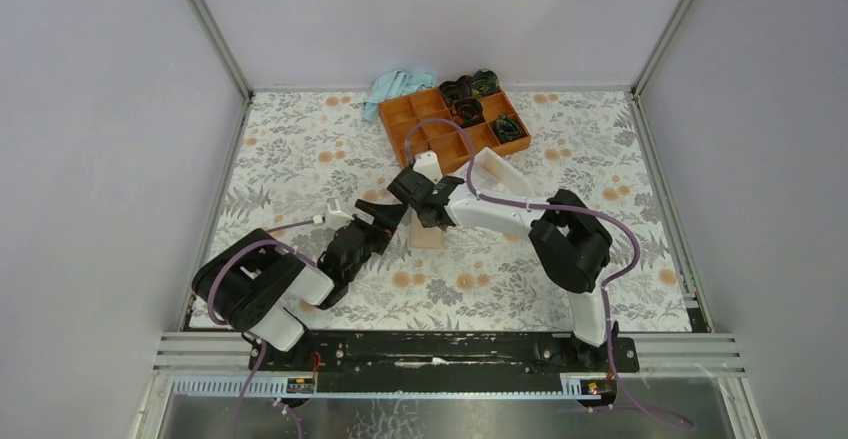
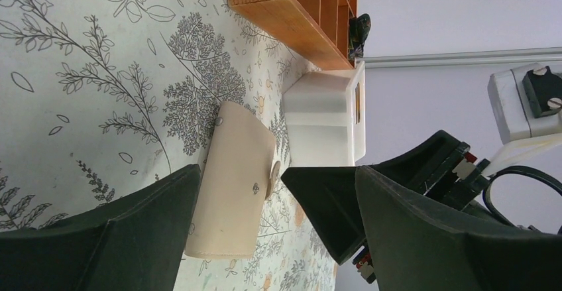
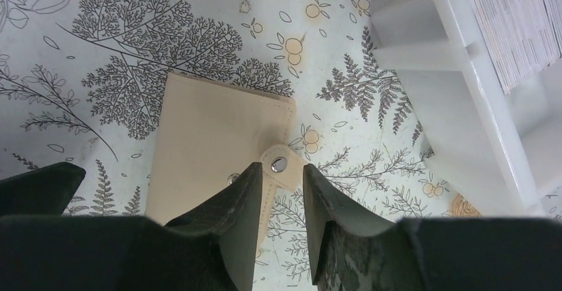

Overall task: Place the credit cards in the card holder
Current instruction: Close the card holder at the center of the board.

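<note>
In the top view, the card holder (image 1: 428, 237) lies folded near the middle of the table (image 1: 300, 149). The right gripper (image 1: 432, 205) is directly over its far end, at its 12 o'clock. From the right wrist camera I see the two fingers (image 3: 228, 225) standing narrow on both sides of the closure tab (image 3: 279, 165) (its metal snap shows in the gap). Whether they really pinch it, I cannot tell. The left gripper (image 1: 383, 215) hangs at 9 o'clock of the holder, just beside it, with jaws spread wide and nothing in them. A white stand (image 1: 500, 171) is at 1 o'clock, and the orange tray (image 1: 400, 119) is beyond it.
</note>
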You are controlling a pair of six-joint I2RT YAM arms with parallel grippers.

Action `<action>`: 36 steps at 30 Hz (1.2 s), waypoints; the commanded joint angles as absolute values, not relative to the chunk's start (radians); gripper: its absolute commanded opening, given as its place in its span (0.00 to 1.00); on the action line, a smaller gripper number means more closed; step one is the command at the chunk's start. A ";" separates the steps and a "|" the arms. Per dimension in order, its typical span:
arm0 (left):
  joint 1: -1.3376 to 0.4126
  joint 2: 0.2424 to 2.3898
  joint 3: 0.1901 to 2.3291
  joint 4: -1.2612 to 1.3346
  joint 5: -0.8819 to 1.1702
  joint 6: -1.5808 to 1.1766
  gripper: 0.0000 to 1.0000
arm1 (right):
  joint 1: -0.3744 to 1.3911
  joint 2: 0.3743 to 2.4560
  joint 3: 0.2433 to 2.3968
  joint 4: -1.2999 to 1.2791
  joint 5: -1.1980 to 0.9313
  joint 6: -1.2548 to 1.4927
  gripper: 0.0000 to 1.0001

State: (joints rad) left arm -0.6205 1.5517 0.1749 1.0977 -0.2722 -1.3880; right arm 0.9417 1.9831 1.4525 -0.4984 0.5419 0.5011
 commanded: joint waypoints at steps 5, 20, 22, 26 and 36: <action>-0.612 1.579 0.149 1.213 -0.269 -1.399 0.94 | 0.956 2.041 1.567 -0.595 0.591 0.546 0.36; -0.589 1.622 0.132 1.291 -0.235 -1.410 0.94 | 0.957 2.106 1.620 -0.643 0.604 0.540 0.36; -0.586 1.620 0.132 1.290 -0.234 -1.407 0.94 | 0.957 2.110 1.620 -0.640 0.601 0.539 0.36; -0.582 1.619 0.130 1.290 -0.230 -1.407 0.94 | 0.958 2.117 1.626 -0.644 0.610 0.536 0.34; -0.580 1.628 0.131 1.297 -0.221 -1.405 0.94 | 0.971 2.097 1.614 -0.652 0.644 0.536 0.22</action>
